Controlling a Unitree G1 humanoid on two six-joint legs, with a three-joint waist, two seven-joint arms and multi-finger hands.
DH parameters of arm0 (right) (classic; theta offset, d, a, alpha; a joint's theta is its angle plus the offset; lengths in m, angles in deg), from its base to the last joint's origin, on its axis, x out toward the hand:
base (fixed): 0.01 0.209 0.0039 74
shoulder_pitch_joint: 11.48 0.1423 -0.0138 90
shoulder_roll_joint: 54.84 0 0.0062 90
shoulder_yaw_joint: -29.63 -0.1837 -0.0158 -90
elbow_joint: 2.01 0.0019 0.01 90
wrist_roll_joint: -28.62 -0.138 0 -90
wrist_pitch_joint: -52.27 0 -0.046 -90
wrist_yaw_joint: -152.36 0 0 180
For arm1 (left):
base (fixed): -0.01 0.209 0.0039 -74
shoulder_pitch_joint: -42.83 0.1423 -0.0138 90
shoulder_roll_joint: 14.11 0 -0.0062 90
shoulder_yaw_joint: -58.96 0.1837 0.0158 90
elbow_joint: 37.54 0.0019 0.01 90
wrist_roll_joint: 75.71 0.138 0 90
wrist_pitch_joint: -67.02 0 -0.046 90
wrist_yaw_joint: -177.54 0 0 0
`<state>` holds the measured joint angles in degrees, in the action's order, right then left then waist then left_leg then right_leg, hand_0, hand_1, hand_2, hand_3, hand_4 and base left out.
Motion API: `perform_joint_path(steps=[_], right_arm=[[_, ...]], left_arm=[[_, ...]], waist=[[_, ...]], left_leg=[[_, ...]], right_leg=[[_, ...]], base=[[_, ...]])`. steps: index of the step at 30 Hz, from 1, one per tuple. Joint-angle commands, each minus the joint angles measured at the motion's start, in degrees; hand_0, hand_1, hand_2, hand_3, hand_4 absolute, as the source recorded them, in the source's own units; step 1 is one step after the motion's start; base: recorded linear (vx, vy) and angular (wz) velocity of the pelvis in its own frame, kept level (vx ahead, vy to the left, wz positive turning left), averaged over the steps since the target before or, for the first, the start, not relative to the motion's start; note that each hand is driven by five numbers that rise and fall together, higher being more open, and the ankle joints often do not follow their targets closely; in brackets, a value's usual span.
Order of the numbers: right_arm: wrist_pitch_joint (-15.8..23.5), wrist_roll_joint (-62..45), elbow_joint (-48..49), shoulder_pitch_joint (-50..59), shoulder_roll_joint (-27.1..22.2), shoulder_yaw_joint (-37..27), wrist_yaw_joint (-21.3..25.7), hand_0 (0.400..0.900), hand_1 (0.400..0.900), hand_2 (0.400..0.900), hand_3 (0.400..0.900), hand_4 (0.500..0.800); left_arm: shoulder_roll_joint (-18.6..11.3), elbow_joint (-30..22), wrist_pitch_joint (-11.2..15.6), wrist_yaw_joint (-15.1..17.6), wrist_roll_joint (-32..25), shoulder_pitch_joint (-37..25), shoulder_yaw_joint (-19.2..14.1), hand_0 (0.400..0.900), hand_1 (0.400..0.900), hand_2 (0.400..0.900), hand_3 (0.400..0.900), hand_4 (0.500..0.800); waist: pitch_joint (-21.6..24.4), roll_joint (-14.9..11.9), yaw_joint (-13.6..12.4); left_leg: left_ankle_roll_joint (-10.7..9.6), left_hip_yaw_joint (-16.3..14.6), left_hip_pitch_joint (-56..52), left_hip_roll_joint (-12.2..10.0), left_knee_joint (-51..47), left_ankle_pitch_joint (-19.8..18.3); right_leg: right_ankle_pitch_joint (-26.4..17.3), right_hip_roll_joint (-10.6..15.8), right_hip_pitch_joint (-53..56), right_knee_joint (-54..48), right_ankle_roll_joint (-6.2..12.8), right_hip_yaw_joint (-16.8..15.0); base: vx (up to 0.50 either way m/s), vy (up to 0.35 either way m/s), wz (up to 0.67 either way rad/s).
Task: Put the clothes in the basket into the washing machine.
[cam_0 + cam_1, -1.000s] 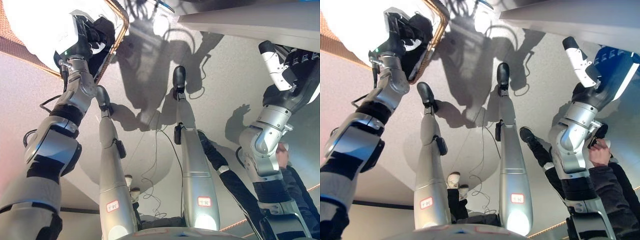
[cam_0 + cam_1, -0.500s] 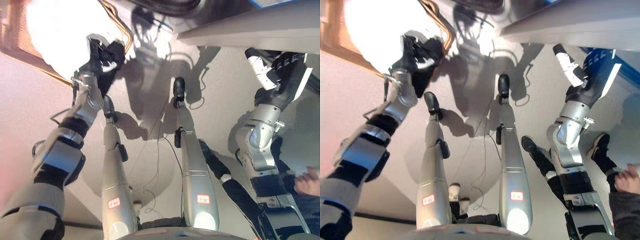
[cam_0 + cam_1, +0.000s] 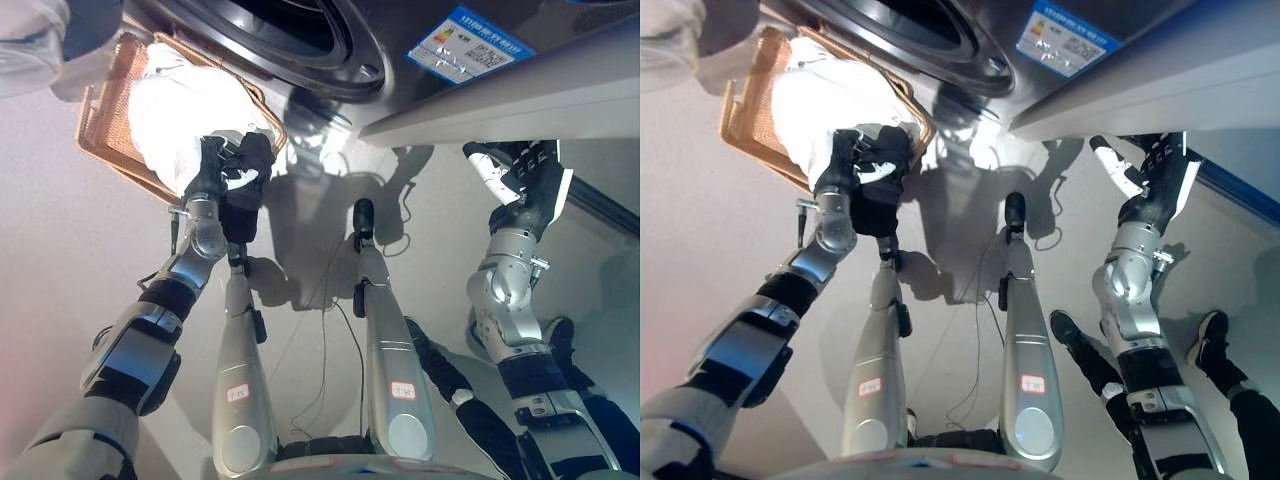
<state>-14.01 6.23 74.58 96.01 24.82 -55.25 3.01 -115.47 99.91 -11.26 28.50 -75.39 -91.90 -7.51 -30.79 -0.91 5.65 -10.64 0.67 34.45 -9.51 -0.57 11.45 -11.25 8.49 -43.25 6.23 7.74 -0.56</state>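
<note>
A woven brown basket (image 3: 103,120) stands on the floor at the upper left, filled with white clothes (image 3: 175,110). A black garment (image 3: 243,200) hangs above its near rim. My left hand (image 3: 213,168) is above that rim, its fingers curled into the black garment. The washing machine (image 3: 480,85) fills the top of the view, its round dark door opening (image 3: 295,30) just right of the basket. My right hand (image 3: 522,172) hangs free at the right below the machine's front, fingers relaxed and empty.
A person's legs and dark shoes (image 3: 1213,338) show at the lower right, close to my right arm. The washing machine's open door stands at the top left corner beside the basket. Grey floor spreads to the left.
The whole view has shifted, bringing the basket and the washing machine's door into sight. My left hand has closed on the black garment and lifted it. A person's hand at the right is gone.
</note>
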Motion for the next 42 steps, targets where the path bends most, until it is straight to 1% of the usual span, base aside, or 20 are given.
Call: perform_joint_path(steps=[1,3,5,7,8,9,10,11,16,18,21,24,26,31,33,37,40,42], right_arm=[[4.7,2.4,6.2,-1.8,-2.2,-1.5,-3.6,0.900,0.900,0.900,0.900,0.800],[4.1,1.9,5.4,-2.4,-2.0,-1.4,-4.2,0.900,0.900,0.900,0.900,0.800],[3.3,1.4,4.9,-2.9,-1.7,-1.1,-4.9,0.900,0.900,0.900,0.900,0.800],[2.6,0.8,4.6,-3.4,-1.4,-1.1,-5.4,0.900,0.900,0.900,0.900,0.800],[2.0,0.6,4.2,-3.6,-1.1,-0.8,-5.5,0.900,0.900,0.900,0.900,0.800],[1.6,0.0,2.5,-3.5,-0.7,-0.5,-5.6,0.900,0.900,0.900,0.900,0.800],[1.3,-0.2,2.0,-3.3,-0.5,-0.3,-5.6,0.900,0.900,0.900,0.900,0.800],[0.9,-0.4,1.8,-3.1,-0.3,0.2,-5.9,0.900,0.900,0.900,0.900,0.800],[-0.5,-1.6,1.3,-2.4,0.0,1.5,-7.0,0.900,0.900,0.900,0.900,0.800],[-0.8,-2.2,-0.2,-1.8,0.1,2.0,-7.4,0.900,0.900,0.900,0.900,0.800],[-1.0,-2.9,0.3,-1.5,-0.3,2.5,-8.1,0.900,0.900,0.900,0.900,0.800],[-0.9,-3.4,0.3,-1.0,-0.6,3.4,-8.7,0.900,0.900,0.900,0.900,0.800],[-0.9,-3.8,0.3,-0.4,-0.7,4.1,-8.9,0.900,0.900,0.900,0.900,0.800],[-0.8,-3.0,2.1,-0.8,-1.3,3.9,-8.6,0.900,0.900,0.900,0.900,0.800],[-0.8,-2.6,2.1,-0.9,-1.6,3.7,-8.6,0.900,0.900,0.900,0.900,0.800],[-0.1,-2.3,3.3,-0.9,-1.9,2.9,-8.2,0.900,0.900,0.900,0.900,0.800],[0.2,-1.8,4.5,-1.3,-2.1,2.1,-8.1,0.900,0.900,0.900,0.900,0.800],[0.2,-1.5,5.6,-2.4,-2.2,1.6,-8.1,0.900,0.900,0.900,0.900,0.800]], left_arm=[[0.3,-2.7,5.9,0.2,-4.6,0.7,-3.8,0.400,0.400,0.400,0.400,0.500],[1.2,-3.0,6.9,-1.0,-9.8,1.5,-5.0,0.400,0.400,0.400,0.400,0.500],[2.1,-3.2,8.3,-3.7,-17.0,1.9,-6.5,0.400,0.400,0.400,0.400,0.500],[3.2,-4.6,9.8,-6.5,-26.4,2.5,-8.6,0.400,0.400,0.400,0.400,0.500],[4.3,-4.9,10.6,-8.2,-32.3,2.5,-9.8,0.400,0.400,0.400,0.400,0.500],[5.4,-5.4,11.0,-9.8,-36.6,2.6,-10.4,0.400,0.400,0.400,0.400,0.500],[5.5,-5.8,10.8,-10.5,-38.4,2.6,-10.7,0.400,0.400,0.400,0.400,0.500],[6.1,-6.8,10.9,-11.5,-41.9,2.6,-11.2,0.400,0.400,0.400,0.400,0.500],[6.4,-7.1,10.9,-14.5,-51.0,-1.3,-12.0,0.400,0.400,0.400,0.400,0.500],[6.2,-6.6,11.0,-15.2,-53.5,-3.7,-12.1,0.400,0.400,0.400,0.400,0.500],[5.7,-5.9,11.2,-16.1,-56.8,-8.1,-11.8,0.400,0.400,0.400,0.400,0.500],[4.3,-2.7,10.7,-16.1,-57.5,-13.0,-11.1,0.400,0.400,0.400,0.400,0.500],[4.3,-0.3,10.4,-16.5,-59.3,-16.1,-11.2,0.400,0.400,0.400,0.400,0.500],[4.4,2.7,10.2,-16.8,-60.1,-21.5,-10.9,0.400,0.400,0.400,0.400,0.500],[4.7,3.7,10.5,-16.8,-61.1,-24.1,-11.1,0.400,0.400,0.400,0.400,0.500],[3.7,5.4,10.8,-16.8,-61.7,-29.1,-9.9,0.400,0.400,0.400,0.400,0.500],[3.2,4.8,11.3,-16.8,-62.3,-30.9,-9.4,0.400,0.400,0.400,0.400,0.500],[3.3,5.6,11.2,-16.6,-62.0,-31.5,-9.2,0.400,0.400,0.400,0.400,0.500]], waist=[[6.3,0.5,-1.1],[6.9,0.6,-1.1],[7.4,0.7,-1.1],[7.9,1.0,-1.1],[8.1,1.1,-1.0],[8.4,1.2,-1.1],[8.6,1.2,-1.1],[8.8,1.2,-1.2],[10.2,1.1,-0.6],[10.9,0.9,-0.3],[11.8,0.8,0.3],[12.5,0.9,1.0],[13.1,1.0,1.4],[13.7,1.6,2.5],[13.8,1.7,3.0],[14.3,1.9,4.3],[14.9,2.1,4.8],[15.2,2.2,5.1]], left_leg=[[3.6,1.3,0.6,2.4,3.1,-4.5],[3.7,1.1,-0.6,2.6,3.2,-4.7],[3.8,0.9,-2.0,2.5,3.2,-5.0],[3.8,0.9,-3.2,2.5,3.1,-5.2],[3.8,0.7,-4.0,2.5,2.9,-5.3],[3.8,0.7,-4.9,2.4,2.9,-5.7],[3.8,0.7,-5.4,2.3,2.9,-5.8],[3.8,0.7,-5.9,2.2,2.8,-5.9],[3.8,0.3,-7.9,1.6,2.1,-6.1],[3.8,0.4,-8.2,1.6,1.6,-5.7],[3.6,0.3,-8.7,1.3,0.6,-5.4],[3.4,0.1,-9.0,1.0,-0.8,-4.8],[3.1,0.0,-9.3,0.8,-2.2,-4.2],[2.2,-0.2,-9.5,0.1,-4.4,-2.9],[1.8,0.0,-8.8,-0.1,-4.4,-2.7],[1.2,0.2,-7.0,-0.4,-4.4,-2.5],[1.1,0.4,-5.7,-0.3,-4.4,-2.5],[1.1,0.6,-4.9,-0.3,-4.4,-2.4]], right_leg=[[1.5,1.7,2.5,0.4,1.80,1.8],[1.5,1.8,3.6,0.3,1.79,1.7],[1.7,1.9,4.9,0.3,1.81,1.7],[1.9,2.0,6.1,0.3,1.80,1.6],[2.0,2.0,6.8,0.2,1.82,1.7],[2.3,1.9,7.4,0.4,1.76,1.6],[2.4,1.8,7.8,0.4,1.77,1.5],[2.5,1.7,8.2,0.4,1.74,1.5],[2.7,1.2,9.6,-0.1,1.85,1.2],[2.5,1.0,9.7,-0.4,1.88,1.1],[2.5,0.7,9.7,-0.7,2.02,1.1],[2.1,0.4,9.5,-1.3,2.20,1.0],[1.8,0.1,9.4,-2.1,2.32,0.9],[1.4,-0.5,9.1,-2.9,2.38,0.6],[1.2,-0.6,8.9,-3.2,2.52,0.7],[0.4,-0.6,7.9,-4.3,2.82,1.0],[-0.2,-0.7,6.7,-4.9,2.96,1.1],[-0.3,-0.8,6.0,-4.8,2.93,1.0]], base=[[0.05,0.008,-0.02],[0.06,0.015,-0.04],[0.06,0.017,-0.04],[0.05,0.010,-0.01],[0.08,0.007,-0.02],[0.07,0.010,-0.04],[0.07,0.008,-0.05],[0.04,0.013,-0.05],[0.04,0.011,-0.09],[0.04,-0.002,-0.09],[0.02,0.004,-0.05],[0.02,0.014,-0.09],[0.04,-0.002,-0.08],[0.04,-0.011,-0.07],[0.03,-0.029,-0.01],[0.01,-0.015,0.03],[0.00,0.000,0.00],[0.00,0.000,0.00]])
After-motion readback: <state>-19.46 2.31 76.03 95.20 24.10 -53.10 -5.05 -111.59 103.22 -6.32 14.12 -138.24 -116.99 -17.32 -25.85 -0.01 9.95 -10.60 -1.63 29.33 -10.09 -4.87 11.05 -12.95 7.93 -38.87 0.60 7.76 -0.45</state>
